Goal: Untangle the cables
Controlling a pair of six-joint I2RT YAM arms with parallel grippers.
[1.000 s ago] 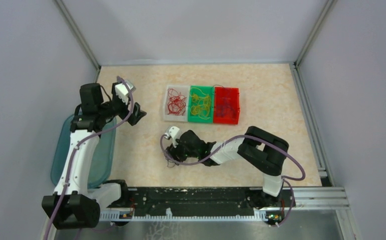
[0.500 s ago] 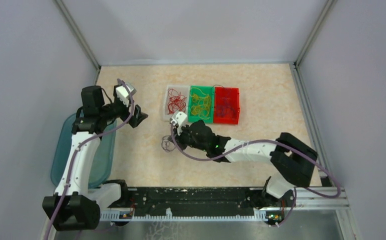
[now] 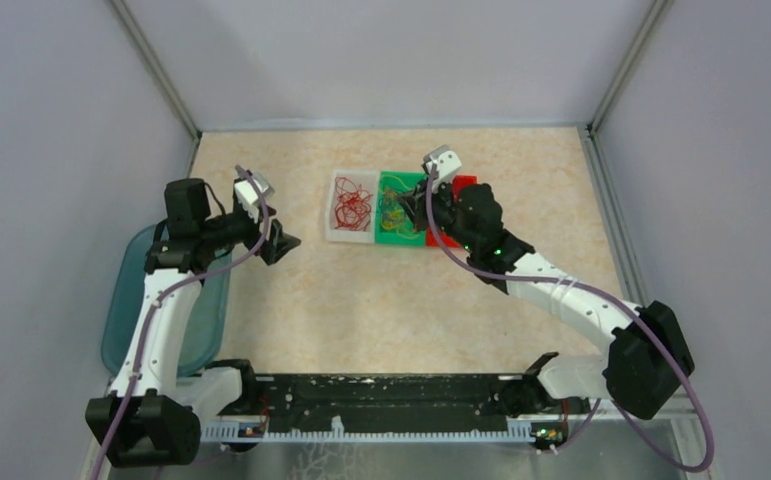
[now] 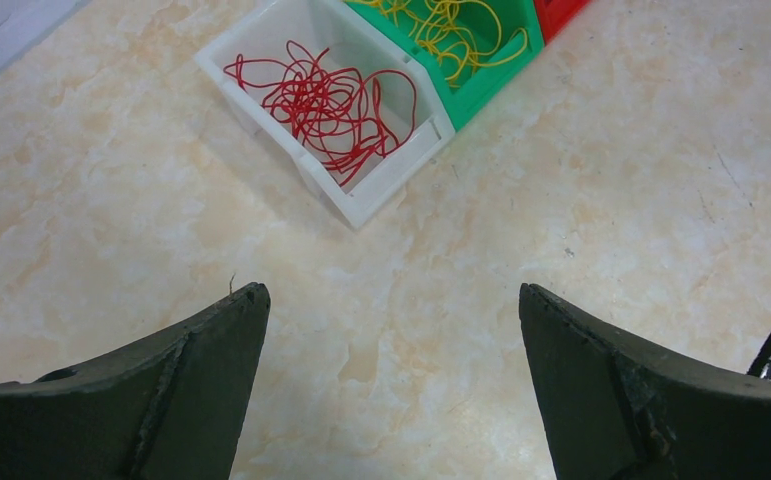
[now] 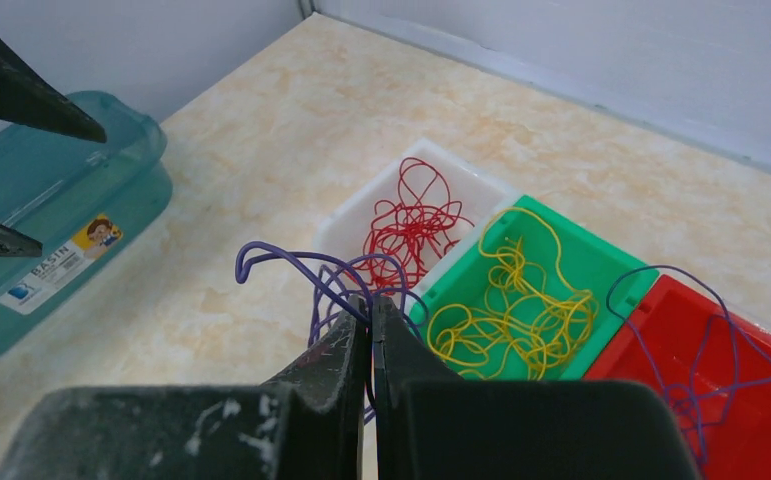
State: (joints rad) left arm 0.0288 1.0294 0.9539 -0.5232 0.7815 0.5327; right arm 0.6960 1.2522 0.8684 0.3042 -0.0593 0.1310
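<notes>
R gripper hangs over 3 bins side by side at the far-middle of the table, jaws pinched narrow on a curly purple cable whose loops are lifted above the bins. Red cables lie in the white bin (left), yellow cables in the green bin (mid), and a 2nd purple cable in the red bin (right). L gripper hovers well apart to the left, by the teal tub, jaws wide.
</notes>
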